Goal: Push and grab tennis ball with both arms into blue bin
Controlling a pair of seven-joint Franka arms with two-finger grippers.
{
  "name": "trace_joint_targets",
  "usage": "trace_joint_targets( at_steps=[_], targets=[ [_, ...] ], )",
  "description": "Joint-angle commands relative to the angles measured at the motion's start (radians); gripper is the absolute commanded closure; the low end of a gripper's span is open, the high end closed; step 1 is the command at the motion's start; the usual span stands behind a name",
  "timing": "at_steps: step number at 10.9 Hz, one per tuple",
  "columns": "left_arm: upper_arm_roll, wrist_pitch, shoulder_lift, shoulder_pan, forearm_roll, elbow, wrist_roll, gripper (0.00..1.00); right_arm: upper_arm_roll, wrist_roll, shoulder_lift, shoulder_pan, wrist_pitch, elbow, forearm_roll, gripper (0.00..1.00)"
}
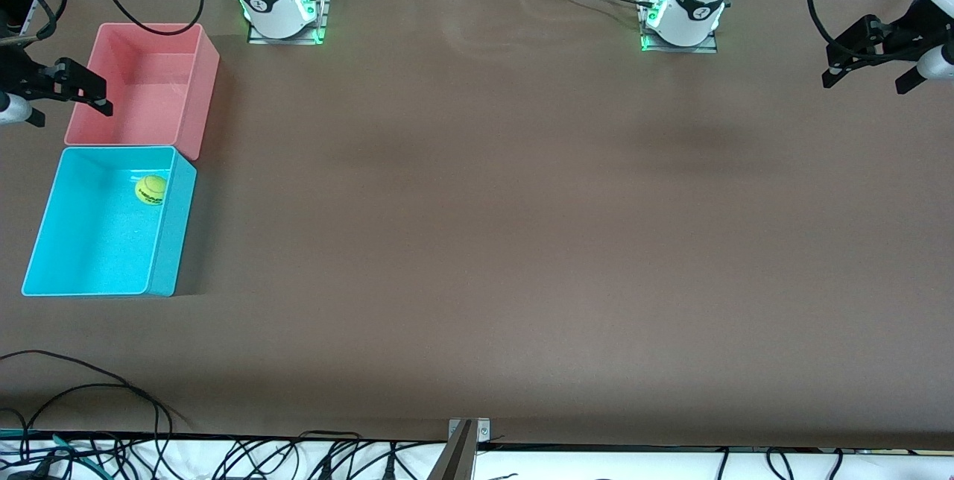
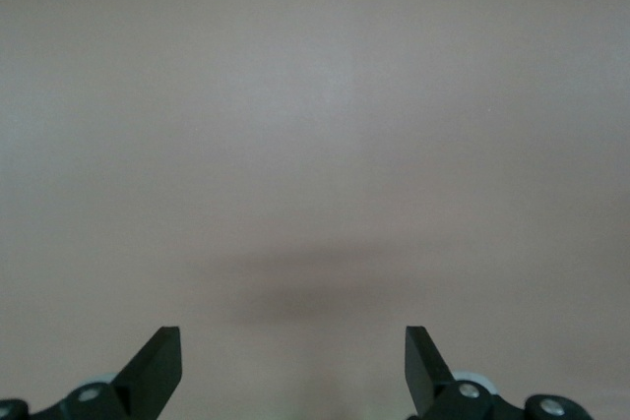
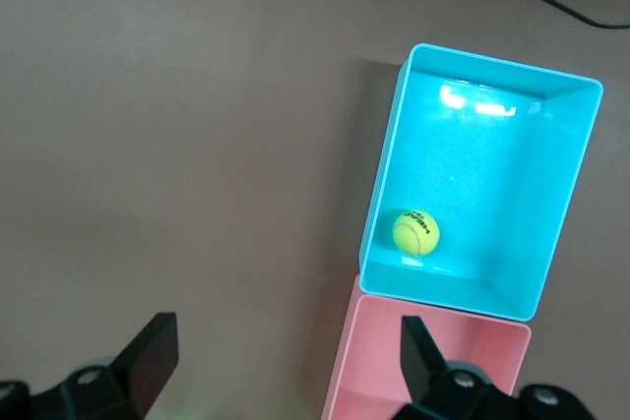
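Right gripper [image 1: 71, 92]: hanging with its fingers spread wide and gripping nothing, high up beside the pink bin's inner wall at the right arm's end of the desk; I'm guessing it is parking there because its work looks finished.
Left gripper [image 1: 868, 66]: also hanging released and bare-handed, over the desk top at the left arm's end, well apart from both bins; its wrist view is showing only bare brown top between the finger tips, so this arm is waiting.
Tennis ball [image 1: 150, 189]: lying inside the blue bin [image 1: 160, 256], on its floor, close to the corner where the wall facing the pink bin is meeting the wall facing the middle of the desk; nothing is touching it.
Blue bin: sitting near the desk's corner at the right arm's end, its short wall resting against the pink bin [image 1: 205, 92], which is sitting farther from the front camera and is holding nothing.
Task, as I'm judging it: the ball is sitting where it belongs, so the job is looking done.
Risk: little, since the walls are keeping the ball from rolling out.
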Motion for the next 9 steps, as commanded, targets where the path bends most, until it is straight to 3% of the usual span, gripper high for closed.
trace_joint_targets(
  at_steps=[1, 9],
  targets=[
    [-0.005, -0.018, 0.013, 0.005, -0.008, 0.032, -0.014, 0.00, 0.005, 0.126, -0.003, -0.003, -0.021, 0.030, 0.043, 0.00],
    [-0.003, -0.018, 0.013, 0.006, -0.008, 0.030, -0.014, 0.00, 0.005, 0.151, 0.000, -0.005, -0.019, 0.035, 0.043, 0.00]
  ],
)
